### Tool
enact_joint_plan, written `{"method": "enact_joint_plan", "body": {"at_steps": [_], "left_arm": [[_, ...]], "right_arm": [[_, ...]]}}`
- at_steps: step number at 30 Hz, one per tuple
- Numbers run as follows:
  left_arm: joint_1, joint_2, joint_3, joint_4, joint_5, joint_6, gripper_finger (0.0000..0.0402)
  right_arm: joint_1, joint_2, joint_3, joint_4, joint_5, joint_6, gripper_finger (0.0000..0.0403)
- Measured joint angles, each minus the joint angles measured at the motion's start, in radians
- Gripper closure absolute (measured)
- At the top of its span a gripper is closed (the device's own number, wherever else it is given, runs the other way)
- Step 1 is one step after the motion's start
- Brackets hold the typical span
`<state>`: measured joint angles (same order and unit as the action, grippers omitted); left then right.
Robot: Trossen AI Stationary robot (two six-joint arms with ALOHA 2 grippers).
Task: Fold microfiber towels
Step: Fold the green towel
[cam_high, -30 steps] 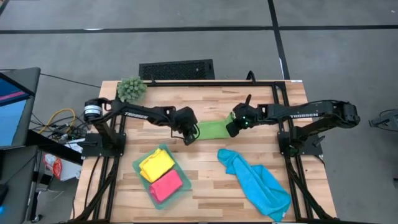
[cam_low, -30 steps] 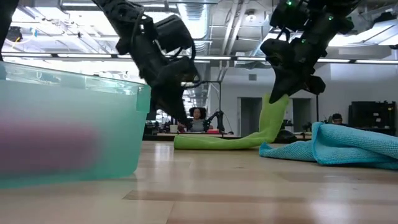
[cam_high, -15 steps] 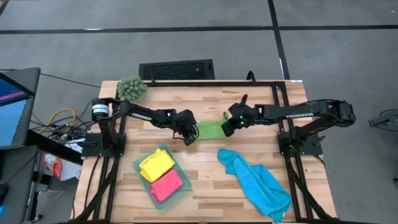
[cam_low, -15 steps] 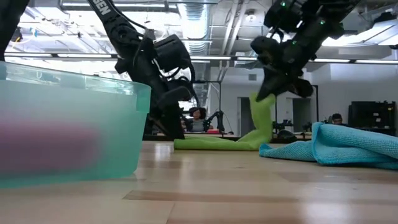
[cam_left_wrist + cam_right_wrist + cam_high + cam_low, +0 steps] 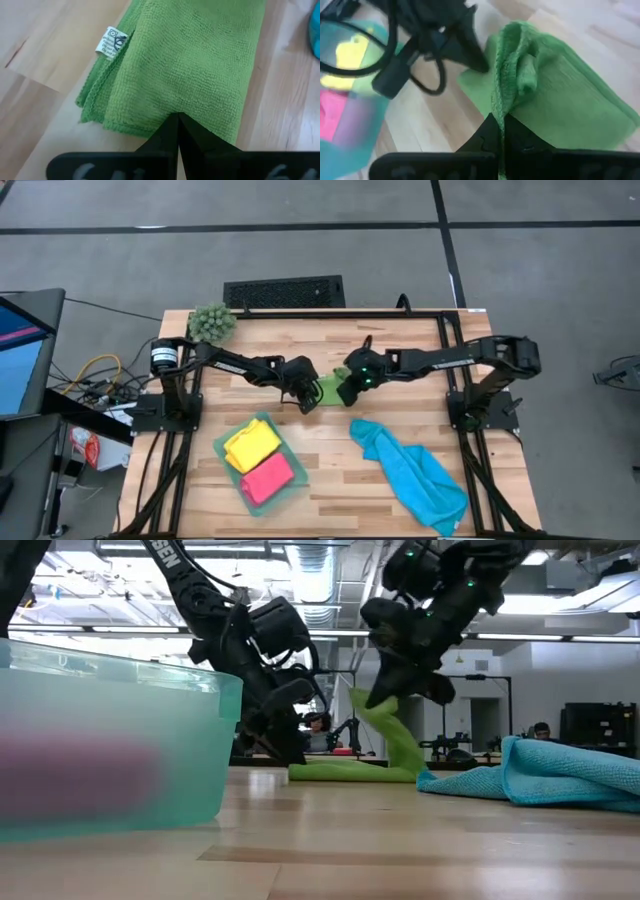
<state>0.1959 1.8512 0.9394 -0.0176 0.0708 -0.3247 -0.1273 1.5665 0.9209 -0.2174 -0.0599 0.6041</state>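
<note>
The leaf green towel (image 5: 329, 387) lies folded at the table's middle between both grippers, its lower part (image 5: 345, 771) flat on the wood. My left gripper (image 5: 307, 401) is shut, with its tips down at the towel's left end. My right gripper (image 5: 347, 391) is shut on the towel's other end and holds it raised (image 5: 385, 710). The blue towel (image 5: 412, 471) lies crumpled at the near right. The yellow towel (image 5: 252, 444) and the pink towel (image 5: 267, 478) lie folded in the teal tray (image 5: 219, 443). My left gripper presses its shut fingertips (image 5: 178, 120) down on the green towel's folded edge (image 5: 150, 127) at its left end, slanting down from the table's left. That end lies flat on the table. My right gripper pinches a bunched edge of the green towel (image 5: 506, 107) between its two fingers, slanting down from the table's right. That end is lifted clear and arches over, and the rest (image 5: 570, 115) lies on the table.
A spiky green plant ball (image 5: 211, 322) stands at the far left corner. The teal tray's wall (image 5: 110, 740) fills the low view's left. Bare wood lies along the far edge and near the front between tray and blue towel.
My right gripper has carried the green towel's raised end toward the table's left, over the part that lies flat, so the towel shows shorter from above. My left gripper has come down onto the towel's left end, which has stayed where it was.
</note>
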Motion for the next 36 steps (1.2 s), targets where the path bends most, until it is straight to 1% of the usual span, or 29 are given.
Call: {"method": "enact_joint_plan", "body": {"at_steps": [3, 7, 11, 13, 19, 23, 29, 34, 36], "left_arm": [[0.000, 0.001, 0.000, 0.012, -0.004, -0.002, 0.0401], [0.000, 0.001, 0.000, 0.012, 0.018, 0.016, 0.0401], [0.000, 0.000, 0.000, 0.018, 0.038, 0.024, 0.0401], [0.000, 0.000, 0.000, 0.024, 0.055, 0.024, 0.0402], [0.000, -0.001, 0.000, 0.037, 0.062, 0.024, 0.0401], [0.000, -0.002, 0.000, 0.038, 0.062, 0.025, 0.0401], [0.000, -0.002, 0.000, 0.038, 0.065, 0.028, 0.0402], [0.005, -0.025, 0.000, 0.013, 0.126, 0.028, 0.0401], [0.007, -0.045, 0.000, -0.010, 0.127, 0.028, 0.0401]], "right_arm": [[0.004, 0.044, 0.043, 0.001, -0.015, -0.025, 0.0381], [0.008, 0.114, 0.091, 0.001, -0.068, -0.058, 0.0381], [0.010, 0.165, 0.120, -0.014, -0.075, -0.075, 0.0377], [0.016, 0.190, 0.138, 0.015, -0.075, -0.081, 0.0377], [0.015, 0.213, 0.150, 0.046, -0.074, -0.082, 0.0369], [0.015, 0.222, 0.150, 0.048, -0.074, -0.079, 0.0348], [0.015, 0.222, 0.150, 0.080, -0.074, -0.081, 0.0299], [0.011, 0.222, 0.150, 0.106, -0.075, -0.081, 0.0257], [0.006, 0.222, 0.150, 0.106, -0.075, -0.082, 0.0242]]}}
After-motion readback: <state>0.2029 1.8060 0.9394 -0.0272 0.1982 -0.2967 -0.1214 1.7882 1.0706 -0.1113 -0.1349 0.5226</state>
